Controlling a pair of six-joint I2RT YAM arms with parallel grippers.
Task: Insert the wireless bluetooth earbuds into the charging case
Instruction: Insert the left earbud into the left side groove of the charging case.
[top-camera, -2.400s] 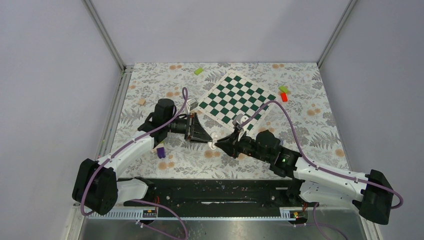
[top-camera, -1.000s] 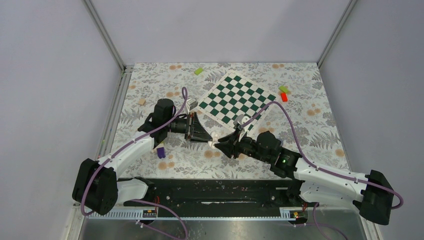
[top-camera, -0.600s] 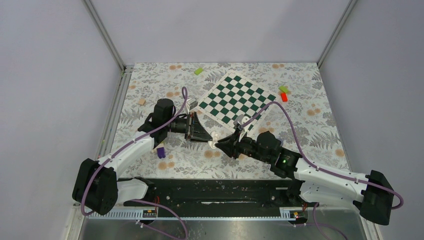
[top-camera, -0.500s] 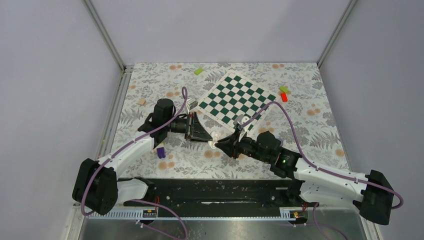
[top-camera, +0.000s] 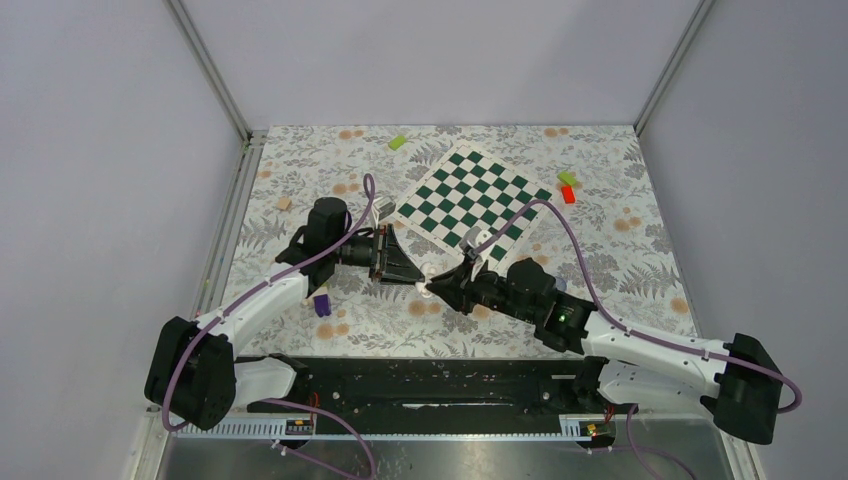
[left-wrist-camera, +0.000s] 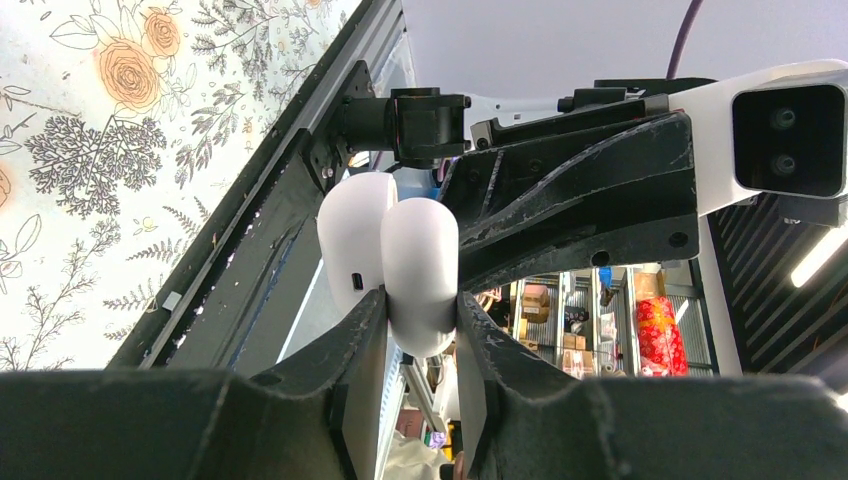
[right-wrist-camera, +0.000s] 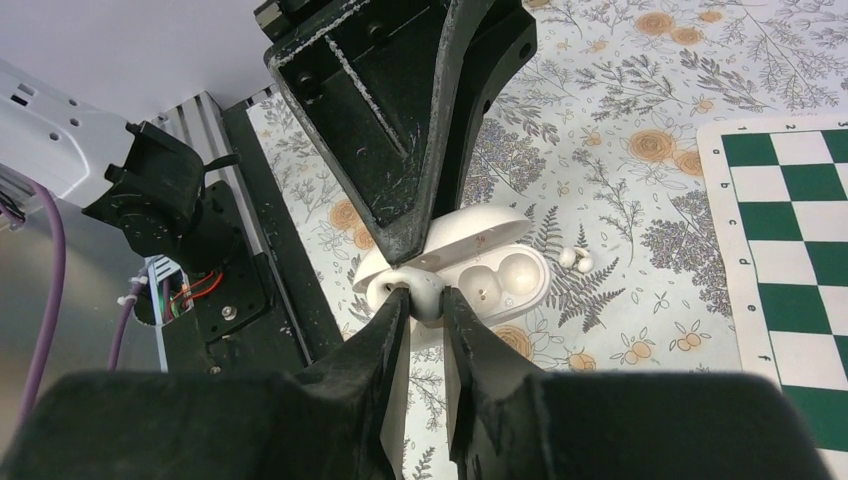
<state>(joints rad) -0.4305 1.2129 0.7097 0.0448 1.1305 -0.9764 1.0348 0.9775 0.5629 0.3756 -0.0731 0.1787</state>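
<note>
The left gripper (left-wrist-camera: 420, 312) clamps the opened charging case (right-wrist-camera: 495, 275), the right gripper (right-wrist-camera: 420, 300) pinches one earbud, and the other lies loose on the table, not yet inserted.

Counter (top-camera: 640, 240) covered in floral print: orange blooms, grey ferns. Green-white chessboard (top-camera: 473, 197) lies skewed, toward far side. Lone green block (top-camera: 398, 142) near far edge. Second green block (top-camera: 567, 178) just beside red block (top-camera: 569, 194), right of chessboard. Small tan cube (top-camera: 284, 203) at left. Purple stacked block (top-camera: 322, 303) front-left.
</note>
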